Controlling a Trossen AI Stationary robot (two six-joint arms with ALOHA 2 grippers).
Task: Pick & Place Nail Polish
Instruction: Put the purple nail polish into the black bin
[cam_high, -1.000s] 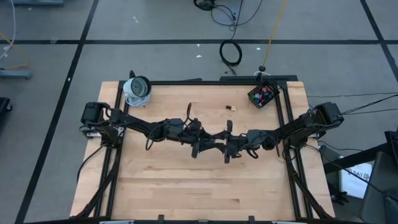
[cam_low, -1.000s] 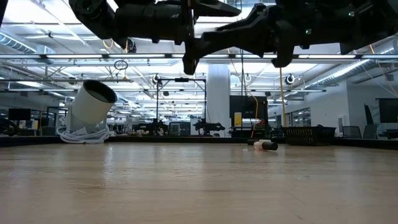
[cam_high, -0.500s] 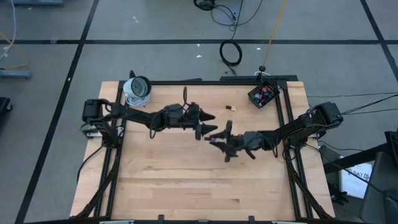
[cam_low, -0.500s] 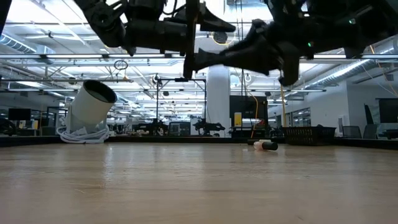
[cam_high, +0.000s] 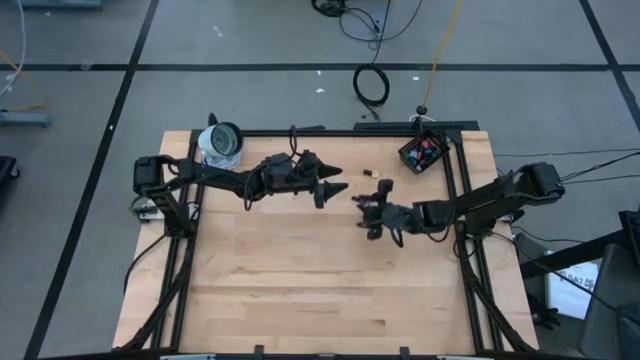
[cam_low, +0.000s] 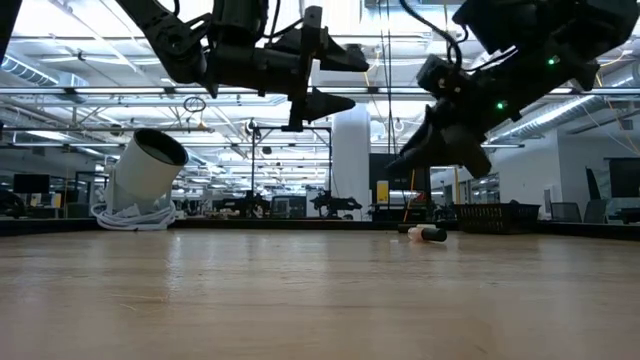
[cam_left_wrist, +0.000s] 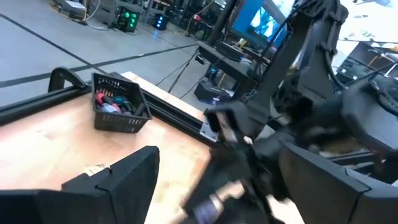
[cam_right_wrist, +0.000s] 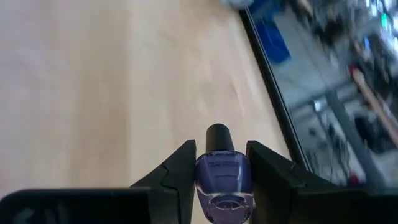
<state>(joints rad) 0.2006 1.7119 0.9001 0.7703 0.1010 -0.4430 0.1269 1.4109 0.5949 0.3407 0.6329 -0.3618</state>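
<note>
While both arms hang above the table (cam_high: 300, 270), the left gripper (cam_high: 331, 185) sits over the far half, a little left of centre, its fingers (cam_left_wrist: 118, 180) spread wide with nothing between them. In the low view it (cam_low: 335, 85) is well clear of the wood. Near the far left corner a white camera (cam_high: 221, 143) lies tilted on a coil of cable.

Toward the middle of the far edge, a small beige bottle (cam_high: 372, 173) lies on its side on the wood, apart from both grippers; the low view shows it (cam_low: 428, 234) flat on the table with its dark cap pointing right.

Just right of centre, the right gripper (cam_high: 366, 212) is raised above the table, its jaws partly closed on a purple bottle (cam_right_wrist: 222, 171). That bottle sits between the two fingers (cam_right_wrist: 177, 171), cap pointing outward past the fingertips. In the low view this gripper (cam_low: 440, 145) hangs tilted downward, off the surface.

At the far right corner, a black basket (cam_high: 412, 158) holds several more bottles, red and blue among them; the left wrist view shows the basket (cam_left_wrist: 127, 121) standing beside the table's black rail.
</note>
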